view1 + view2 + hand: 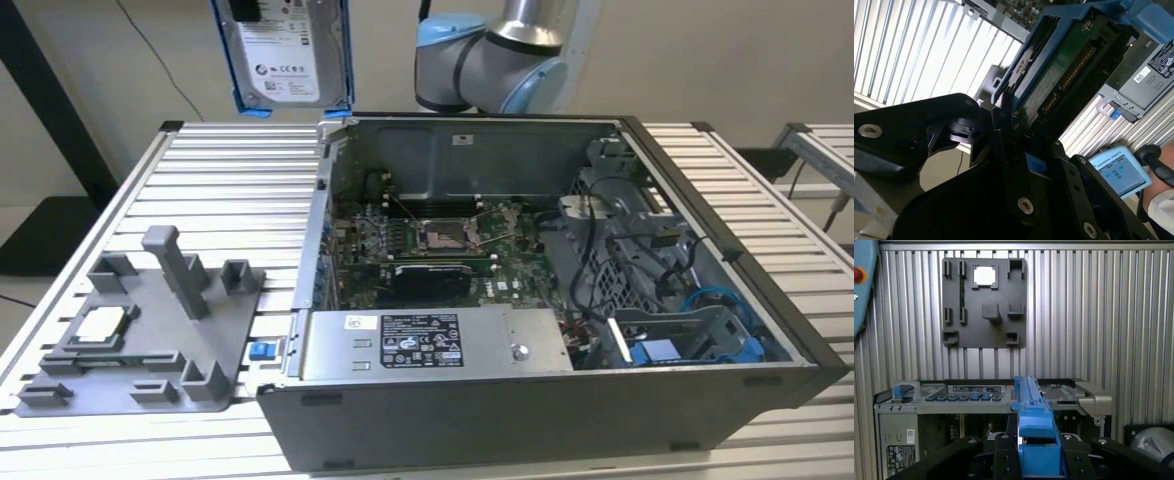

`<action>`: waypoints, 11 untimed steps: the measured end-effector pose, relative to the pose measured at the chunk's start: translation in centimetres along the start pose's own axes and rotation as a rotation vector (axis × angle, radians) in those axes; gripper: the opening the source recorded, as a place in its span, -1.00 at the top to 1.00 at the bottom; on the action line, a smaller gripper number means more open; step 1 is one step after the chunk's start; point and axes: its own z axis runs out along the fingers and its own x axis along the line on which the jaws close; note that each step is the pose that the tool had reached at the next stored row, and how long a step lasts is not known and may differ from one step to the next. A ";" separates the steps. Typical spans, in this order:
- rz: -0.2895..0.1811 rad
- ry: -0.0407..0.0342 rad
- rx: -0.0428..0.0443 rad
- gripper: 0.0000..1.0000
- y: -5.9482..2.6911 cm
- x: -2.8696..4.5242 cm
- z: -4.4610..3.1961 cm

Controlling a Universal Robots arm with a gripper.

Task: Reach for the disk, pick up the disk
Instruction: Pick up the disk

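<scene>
**Disk in my grip, high above the table**

My claw [1037, 442] is clamped on the disk [287, 55], a flat rectangular silver metal drive with a white printed label, framed by a bright blue plastic bracket. In the exterior view it hangs upright at the upper left of the frame, label towards the camera, touching nothing beneath it. In the first wrist view it stands edge-on, its blue frame pinched between my black fingers [1006, 455] (gripping the bracket's sides, I judge, spares the label face and the green circuit board [1064, 70]). Well below lie the ribbed aluminium table [200, 180], the open grey steel computer case [534, 430] and the grey plastic fixture plate [227, 320] carrying a small square silver chip [102, 322]. Reaching and picking up both look done.
</scene>
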 end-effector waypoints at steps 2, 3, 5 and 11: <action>0.000 0.0001 -0.0005 1.00 -0.71 -0.02 0.00; 0.000 0.0000 -0.0007 1.00 -1.06 -0.04 0.01; 0.000 0.0000 -0.0012 1.00 -1.77 -0.06 0.02; 0.000 0.0001 -0.0025 1.00 -3.82 -0.13 0.04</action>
